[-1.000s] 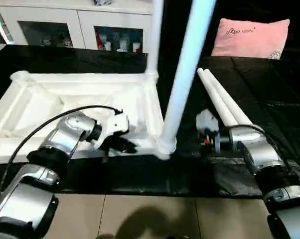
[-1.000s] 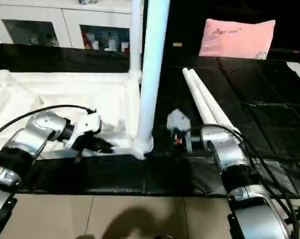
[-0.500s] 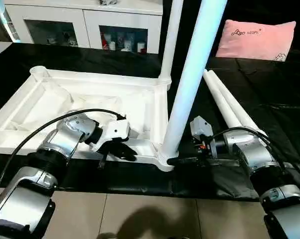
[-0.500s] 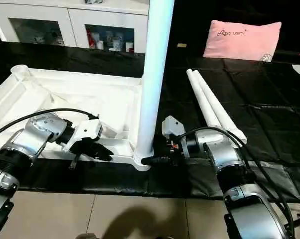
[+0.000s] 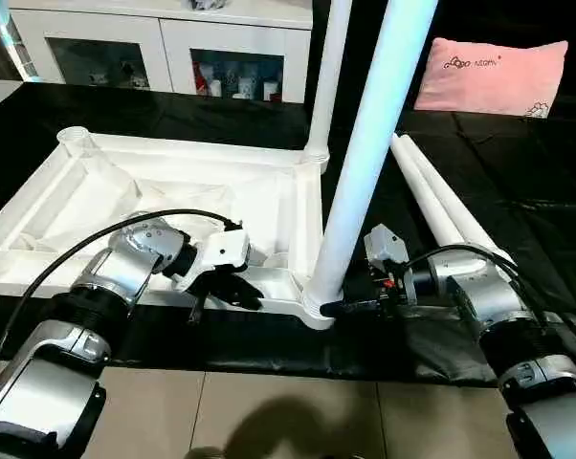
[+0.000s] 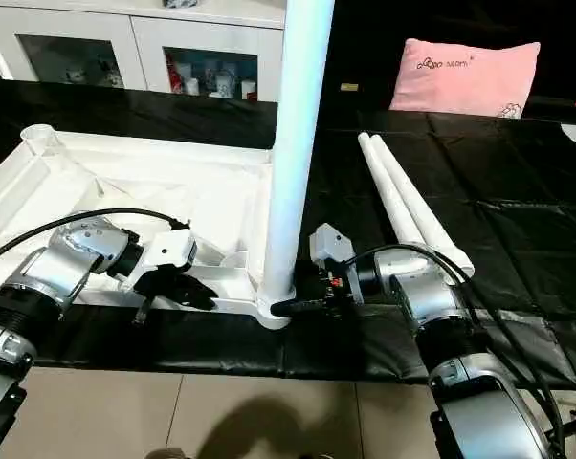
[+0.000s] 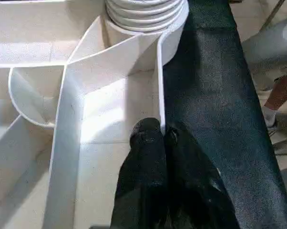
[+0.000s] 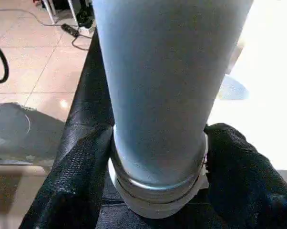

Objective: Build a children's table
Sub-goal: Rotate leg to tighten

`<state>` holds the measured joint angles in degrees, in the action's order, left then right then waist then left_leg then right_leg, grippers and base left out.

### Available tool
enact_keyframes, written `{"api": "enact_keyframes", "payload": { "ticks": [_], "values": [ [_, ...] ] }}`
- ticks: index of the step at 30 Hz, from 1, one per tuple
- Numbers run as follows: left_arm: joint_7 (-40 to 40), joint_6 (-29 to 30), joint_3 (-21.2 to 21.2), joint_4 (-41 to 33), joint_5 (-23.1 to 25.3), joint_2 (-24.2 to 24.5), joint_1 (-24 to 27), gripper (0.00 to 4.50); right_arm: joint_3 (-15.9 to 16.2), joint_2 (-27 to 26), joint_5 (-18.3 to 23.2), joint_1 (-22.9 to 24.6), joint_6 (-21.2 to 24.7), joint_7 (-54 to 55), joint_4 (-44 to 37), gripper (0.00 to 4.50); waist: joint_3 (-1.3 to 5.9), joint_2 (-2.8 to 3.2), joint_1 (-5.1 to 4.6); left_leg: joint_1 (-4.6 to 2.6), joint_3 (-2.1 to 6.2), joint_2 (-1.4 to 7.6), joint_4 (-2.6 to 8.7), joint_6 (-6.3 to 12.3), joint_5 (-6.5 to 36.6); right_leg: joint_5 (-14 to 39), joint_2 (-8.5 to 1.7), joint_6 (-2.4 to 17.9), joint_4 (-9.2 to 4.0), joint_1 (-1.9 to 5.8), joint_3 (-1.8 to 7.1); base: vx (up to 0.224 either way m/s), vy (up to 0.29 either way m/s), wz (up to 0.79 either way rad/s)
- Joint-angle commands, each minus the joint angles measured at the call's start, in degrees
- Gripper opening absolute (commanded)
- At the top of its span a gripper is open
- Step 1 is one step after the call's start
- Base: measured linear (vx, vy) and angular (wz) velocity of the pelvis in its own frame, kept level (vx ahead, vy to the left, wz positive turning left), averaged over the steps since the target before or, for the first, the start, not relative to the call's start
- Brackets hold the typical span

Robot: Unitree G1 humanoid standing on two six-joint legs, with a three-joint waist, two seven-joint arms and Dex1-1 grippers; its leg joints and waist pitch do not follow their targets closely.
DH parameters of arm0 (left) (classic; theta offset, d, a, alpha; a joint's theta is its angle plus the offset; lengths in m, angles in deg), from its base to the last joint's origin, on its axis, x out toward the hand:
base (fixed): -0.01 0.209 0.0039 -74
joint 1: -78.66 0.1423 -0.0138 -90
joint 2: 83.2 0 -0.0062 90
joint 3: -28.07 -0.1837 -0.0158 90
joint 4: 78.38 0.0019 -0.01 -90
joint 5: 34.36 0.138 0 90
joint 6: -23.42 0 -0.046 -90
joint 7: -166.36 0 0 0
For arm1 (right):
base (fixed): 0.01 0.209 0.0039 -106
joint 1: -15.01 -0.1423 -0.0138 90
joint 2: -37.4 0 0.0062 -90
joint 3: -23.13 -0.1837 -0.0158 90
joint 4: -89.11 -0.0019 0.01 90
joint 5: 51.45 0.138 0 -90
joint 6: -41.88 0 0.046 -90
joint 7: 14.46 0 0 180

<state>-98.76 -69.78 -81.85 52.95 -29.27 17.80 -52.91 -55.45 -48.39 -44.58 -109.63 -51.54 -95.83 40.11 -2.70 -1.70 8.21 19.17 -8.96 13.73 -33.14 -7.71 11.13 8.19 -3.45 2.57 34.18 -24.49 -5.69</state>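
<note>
Now, right gripper (image 8: 158,157): fingers sit on either side of the near leg (image 5: 365,163) at its base, against the tube — a clasp, though whether it is firm I cannot tell.
Key relation: the leg stands straight ahead of that gripper, long axis upright, foot in the near-right corner socket (image 5: 317,304); the right arm is the nearer one.
Left gripper (image 7: 155,138): fingers pressed together, tips at the near rim (image 5: 269,283) of the tabletop (image 5: 106,191), at about 9 o'clock from the socket.
Tabletop: lies upside down on the black mat (image 5: 221,335), ribs showing.
Far leg (image 5: 324,76): upright in the far-right socket, at 12 o'clock from the near one.
Loose legs (image 5: 432,196): two, side by side on the mat at about 2 o'clock from the right gripper — well apart from the left-side sockets.
In the way: nothing between gripper and leg; the pillow (image 5: 489,76) and cabinet (image 5: 154,48) stand far back.
</note>
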Motion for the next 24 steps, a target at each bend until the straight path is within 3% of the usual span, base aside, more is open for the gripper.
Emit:
{"api": "enact_keyframes", "payload": {
  "ticks": [1, 2, 3, 5, 6, 7, 8, 9, 11, 17, 19, 22, 23, 24],
  "values": [
    [3.39, 3.91, -0.31, -0.1, 0.09, -2.74, -0.38, 0.0, 0.02, -0.96, 0.52, 1.05, 2.96, 1.43, -1.4, 2.74, 4.03, 0.09, -0.35, 0.58, -1.41, -0.58, 3.11, 3.59, 7.16, 14.57, -3.55, 9.13, -3.33, 4.32, 2.74, 0.0, 0.0, 0.0],
    [6.7, 7.57, 1.3, 0.29, -1.01, -4.94, -1.3, 0.0, -0.23, -1.9, 0.3, 1.39, 6.3, 4.4, -1.59, 2.74, 3.8, 0.01, -0.35, 0.46, -1.52, -0.61, 3.16, 3.51, 7.59, 15.55, -3.48, 9.11, -3.51, 4.22, 2.76, 0.0, 0.0, 0.0],
    [8.76, 9.54, 2.29, 0.68, -1.65, -6.23, -1.88, 0.0, -0.44, -2.69, -0.17, 1.36, 7.35, 6.85, -1.08, 2.74, 3.58, 0.12, -0.26, -0.02, -1.52, -0.54, 3.22, 3.1, 9.55, 19.02, -3.59, 8.64, -4.08, 3.88, 2.61, 0.0, 0.0, 0.0],
    [12.19, 11.52, 3.78, 1.5, -2.51, -8.27, -2.8, 0.0, -1.11, -4.43, -0.93, 1.01, 8.3, 11.82, 0.41, 2.74, 3.44, 0.05, -0.45, -0.01, -1.32, -0.74, 3.32, 2.54, 11.21, 24.92, -3.9, 6.77, -4.72, 4.04, 2.4, 0.0, 0.0, 0.0],
    [18.41, 14.25, 5.79, 3.08, -3.11, -11.3, -4.35, 0.0, -2.46, -7.47, -1.67, 0.3, 8.57, 19.59, 2.93, 2.74, 3.32, 0.18, -0.86, 0.12, -1.3, -0.98, 3.28, 1.67, 11.38, 27.02, -3.82, 5.52, -5.02, 3.92, 2.33, 0.0, 0.0, 0.0],
    [20.93, 15.19, 6.49, 3.75, -3.19, -12.39, -4.97, 0.0, -3.04, -8.7, -1.81, -0.02, 8.46, 22.51, 3.9, 2.74, 3.23, 0.22, -0.99, -0.21, -1.24, -1.06, 3.22, 1.21, 12.3, 28.91, -3.86, 4.95, -5.34, 3.66, 2.17, 0.0, 0.0, 0.0],
    [24.34, 16.33, 7.25, 4.69, -3.07, -13.71, -5.84, 0.0, -3.89, -10.54, -1.7, -0.89, 9.3, 26.46, 5.42, 2.74, 3.28, 0.12, -1.32, -0.22, -1.01, -1.38, 3.16, 0.74, 13.07, 32.12, -3.98, 3.5, -5.74, 3.87, 1.73, -0.053, 0.012, -0.06],
    [27.81, 17.63, 8.13, 5.66, -3.08, -15.07, -6.77, 0.0, -4.58, -12.53, -1.56, -1.87, 10.11, 30.25, 6.72, 2.73, 3.37, -0.11, -1.89, 0.24, -0.94, -1.59, 3.15, 0.74, 12.37, 32.74, -3.94, 2.49, -5.89, 4.16, 1.62, -0.053, 0.012, -0.06],
    [30.02, 18.5, 8.71, 6.28, -3.09, -15.95, -7.4, 0.0, -5.02, -13.92, -1.42, -2.59, 10.83, 32.72, 7.55, 2.73, 3.36, -0.09, -2.48, -0.05, -1.0, -1.79, 2.91, 1.46, 12.97, 33.91, -3.8, 1.86, -6.51, 3.86, 1.32, 0.0, 0.0, 0.0],
    [37.43, 23.24, 10.95, 7.84, -2.92, -19.9, -10.47, 0.0, -7.93, -22.24, -0.53, -8.34, 16.29, 45.52, 11.99, 2.72, 3.44, -0.17, -3.42, 0.34, -0.86, -1.84, 3.01, 2.35, 12.11, 32.55, -3.73, 2.22, -6.29, 3.83, 1.29, 0.0, 0.0, 0.0],
    [40.4, 23.68, 10.99, 9.16, -1.74, -20.39, -11.76, 0.0, -8.9, -24.65, -1.71, -10.92, 16.54, 50.96, 14.72, 2.72, 3.54, -0.04, -3.46, 0.2, -0.82, -1.54, 3.14, 2.36, 11.59, 30.08, -3.82, 3.4, -5.94, 3.65, 1.56, 0.0, 0.0, 0.0],
    [40.6, 22.92, 10.24, 9.57, -0.68, -19.71, -11.65, 0.0, -8.47, -25.09, -2.35, -11.11, 15.25, 50.77, 14.82, 2.72, 3.69, 0.08, -3.45, 0.3, -0.83, -1.22, 3.37, 2.51, 10.66, 24.89, -3.92, 5.31, -5.19, 3.9, 2.06, 0.0, 0.0, 0.0],
    [40.59, 22.89, 10.2, 9.58, -0.63, -19.67, -11.63, 0.0, -8.45, -25.1, -2.35, -11.1, 15.17, 50.7, 14.8, 3.04, 3.69, 0.08, -3.45, 0.3, -0.83, -1.22, 3.37, 2.51, 10.66, 24.89, -3.92, 5.31, -5.19, 3.9, 2.06, 0.0, 0.0, 0.0],
    [40.57, 22.75, 10.02, 9.57, -0.32, -19.43, -11.46, 0.0, -8.5, -25.2, -2.34, -10.99, 14.57, 50.27, 14.68, 3.23, 3.83, 0.11, -3.33, 0.47, -0.89, -1.06, 3.37, 2.76, 9.4, 20.58, -3.87, 6.88, -4.55, 4.07, 2.34, 0.0, 0.0, 0.0]
  ]
}}
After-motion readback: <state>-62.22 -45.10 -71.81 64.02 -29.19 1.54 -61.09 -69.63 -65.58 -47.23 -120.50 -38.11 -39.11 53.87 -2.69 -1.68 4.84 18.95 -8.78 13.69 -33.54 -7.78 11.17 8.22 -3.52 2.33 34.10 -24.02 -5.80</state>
